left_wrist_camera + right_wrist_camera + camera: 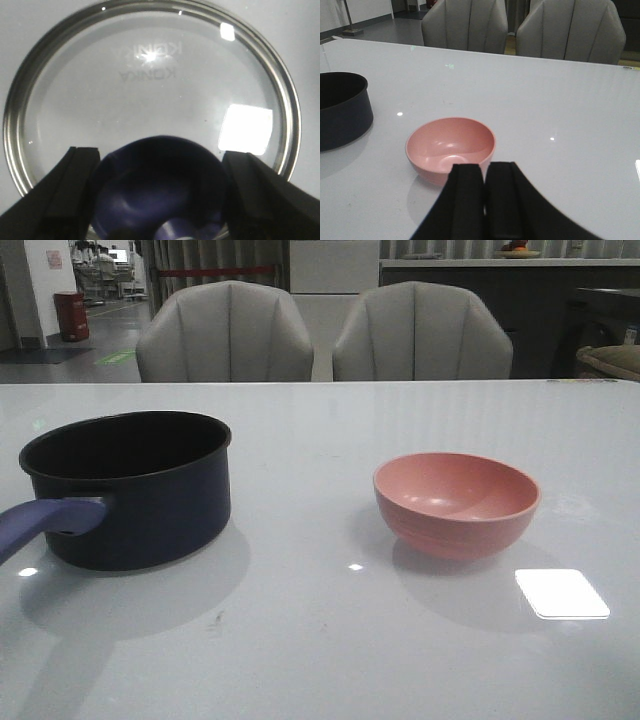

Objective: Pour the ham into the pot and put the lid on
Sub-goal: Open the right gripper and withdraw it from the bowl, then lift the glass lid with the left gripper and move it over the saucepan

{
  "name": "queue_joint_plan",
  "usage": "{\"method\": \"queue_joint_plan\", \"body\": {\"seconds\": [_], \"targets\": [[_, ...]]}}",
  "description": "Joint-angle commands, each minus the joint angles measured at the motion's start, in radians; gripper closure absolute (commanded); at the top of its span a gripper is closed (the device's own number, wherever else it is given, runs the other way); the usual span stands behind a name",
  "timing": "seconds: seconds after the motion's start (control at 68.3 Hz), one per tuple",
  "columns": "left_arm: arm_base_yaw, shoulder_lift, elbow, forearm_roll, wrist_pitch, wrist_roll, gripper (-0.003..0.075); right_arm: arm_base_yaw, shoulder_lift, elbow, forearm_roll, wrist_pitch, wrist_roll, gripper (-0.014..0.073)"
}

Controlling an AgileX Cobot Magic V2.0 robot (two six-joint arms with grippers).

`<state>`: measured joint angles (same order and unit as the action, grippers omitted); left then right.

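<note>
Pink and empty, the bowl sits on the table well to the right of the dark pot, which stands uncovered; no ham is visible from these angles, so the pouring looks done. Covering appears to be the step in hand. The left gripper has its fingers spread either side of the blue knob of the glass lid, now squeezing it. The right gripper is pressed together, holding nothing, near the bowl. Next, the left needs to lift the lid.
</note>
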<state>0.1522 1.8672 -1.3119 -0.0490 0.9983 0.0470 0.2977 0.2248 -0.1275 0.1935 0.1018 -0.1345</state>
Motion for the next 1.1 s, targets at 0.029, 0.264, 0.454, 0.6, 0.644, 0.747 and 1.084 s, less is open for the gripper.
{"method": "queue_joint_plan", "body": {"seconds": [0.029, 0.264, 0.454, 0.6, 0.644, 0.747, 1.084], "targets": [[0.001, -0.08, -0.112, -0.009, 0.033, 0.02, 0.0442, 0.0, 0.008, -0.03, -0.006, -0.084, -0.014, 0.0448], [-0.021, -0.145, -0.28, -0.035, 0.05, 0.022, 0.0442, 0.0, 0.008, -0.03, -0.006, -0.084, -0.014, 0.0448], [-0.129, -0.148, -0.378, -0.079, 0.083, 0.022, 0.0442, 0.0, 0.008, -0.03, -0.006, -0.084, -0.014, 0.0448], [-0.239, -0.148, -0.381, -0.079, 0.085, 0.025, 0.0442, 0.0, 0.008, -0.03, -0.006, -0.084, -0.014, 0.0448], [-0.266, -0.148, -0.381, -0.079, 0.085, 0.031, 0.0442, 0.0, 0.008, -0.03, -0.006, -0.084, -0.014, 0.0448], [-0.342, -0.143, -0.381, -0.076, 0.085, 0.05, 0.0442, 0.0, 0.008, -0.03, -0.006, -0.084, -0.014, 0.0448], [-0.44, -0.08, -0.421, -0.051, 0.161, 0.05, 0.0439, 0.0, 0.008, -0.03, -0.006, -0.084, -0.014, 0.0448]]}}
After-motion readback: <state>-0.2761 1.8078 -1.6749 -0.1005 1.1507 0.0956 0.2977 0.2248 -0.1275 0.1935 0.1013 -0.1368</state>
